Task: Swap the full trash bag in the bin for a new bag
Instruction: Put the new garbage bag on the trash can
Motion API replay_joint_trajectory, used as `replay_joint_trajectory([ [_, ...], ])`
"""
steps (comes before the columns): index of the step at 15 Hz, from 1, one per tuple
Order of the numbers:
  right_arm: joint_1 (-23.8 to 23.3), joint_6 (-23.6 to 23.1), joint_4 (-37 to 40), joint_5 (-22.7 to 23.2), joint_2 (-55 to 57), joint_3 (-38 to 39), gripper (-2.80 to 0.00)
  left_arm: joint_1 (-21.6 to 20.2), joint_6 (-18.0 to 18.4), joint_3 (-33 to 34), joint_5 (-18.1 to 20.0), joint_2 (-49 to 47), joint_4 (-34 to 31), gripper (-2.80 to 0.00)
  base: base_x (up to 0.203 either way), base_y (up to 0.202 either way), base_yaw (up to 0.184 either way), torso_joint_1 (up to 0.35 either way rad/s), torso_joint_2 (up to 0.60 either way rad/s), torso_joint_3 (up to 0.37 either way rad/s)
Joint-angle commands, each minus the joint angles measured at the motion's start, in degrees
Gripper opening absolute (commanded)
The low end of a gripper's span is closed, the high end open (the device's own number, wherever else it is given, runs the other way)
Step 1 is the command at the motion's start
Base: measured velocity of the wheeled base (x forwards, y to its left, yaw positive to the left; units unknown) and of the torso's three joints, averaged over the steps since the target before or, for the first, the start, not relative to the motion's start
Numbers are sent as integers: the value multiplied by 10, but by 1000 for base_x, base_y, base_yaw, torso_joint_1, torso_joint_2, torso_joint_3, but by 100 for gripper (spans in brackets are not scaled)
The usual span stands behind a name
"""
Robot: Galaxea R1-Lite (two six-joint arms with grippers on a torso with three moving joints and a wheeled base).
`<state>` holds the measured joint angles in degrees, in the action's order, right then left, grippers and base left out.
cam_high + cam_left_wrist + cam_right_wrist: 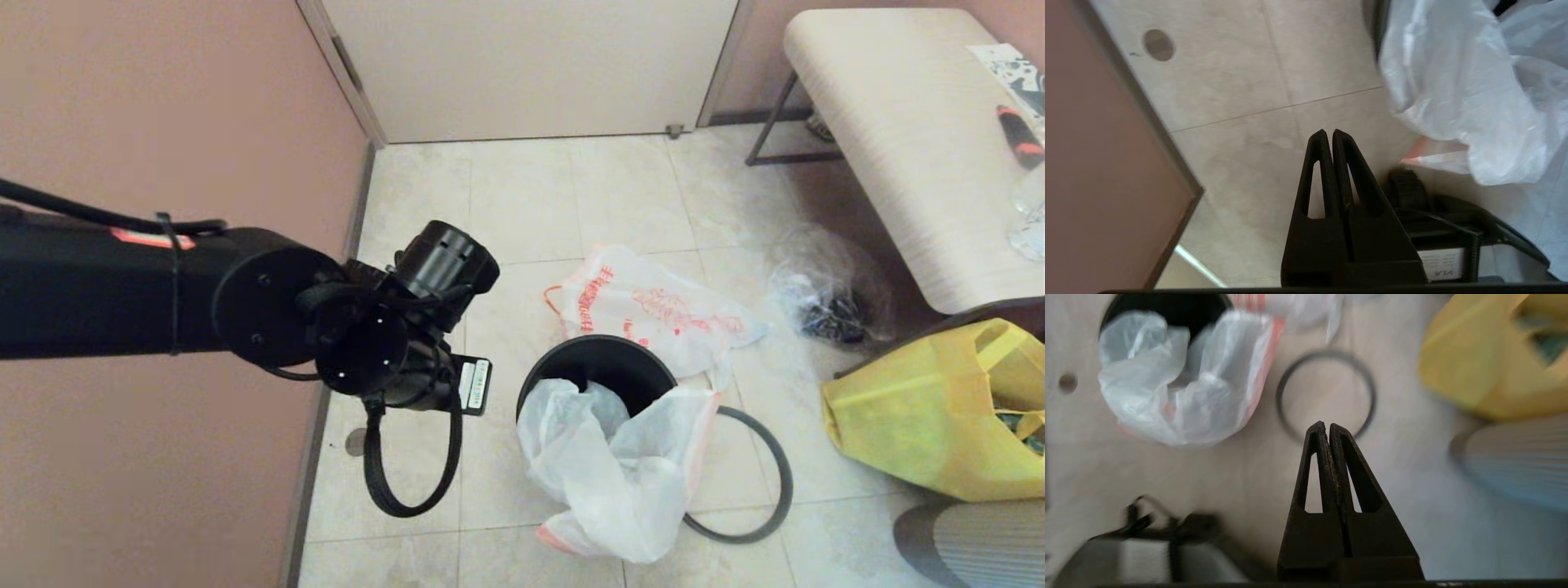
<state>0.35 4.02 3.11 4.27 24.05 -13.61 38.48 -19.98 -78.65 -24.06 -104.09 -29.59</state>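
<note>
The black bin [620, 343] stands on the tiled floor with the milky-white new bag [620, 465] partly stuffed in it and spilling over its near rim. Behind the bin, the full trash bag [653, 306] with red-orange print lies on the floor. The grey hoop [788, 474] lies flat to the right of the bin. My left arm's wrist [384, 343] hangs left of the bin. My left gripper [1329, 132] is shut and empty over bare tiles, apart from the new bag [1453, 94]. My right gripper [1327, 425] is shut and empty high above the hoop [1327, 354].
A pink wall [122, 106] runs close along the left and a door [531, 65] closes the far end. A clear bag with dark contents [824, 294], a yellow tote [922, 416] and a bench [898, 122] crowd the right side.
</note>
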Motion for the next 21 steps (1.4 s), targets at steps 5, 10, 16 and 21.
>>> replay_joint_trajectory([
  [5,-36,-44,-36,97,655,-238,-280,-8,-4,-54,-10,14,-43,-280,0,0,0,0,0,0],
  [10,-50,-88,-75,371,945,-431,-280,-8,-8,-81,-23,-9,-44,-280,0,0,0,0,0,0],
  [16,-60,-237,-129,478,1050,-505,-280,8,-34,-135,-40,-27,-109,-280,0,0,0,0,0,0],
  [21,-61,-278,-158,462,1131,-519,-280,14,-32,-151,-40,-41,-108,-280,0,0,0,0,0,0],
])
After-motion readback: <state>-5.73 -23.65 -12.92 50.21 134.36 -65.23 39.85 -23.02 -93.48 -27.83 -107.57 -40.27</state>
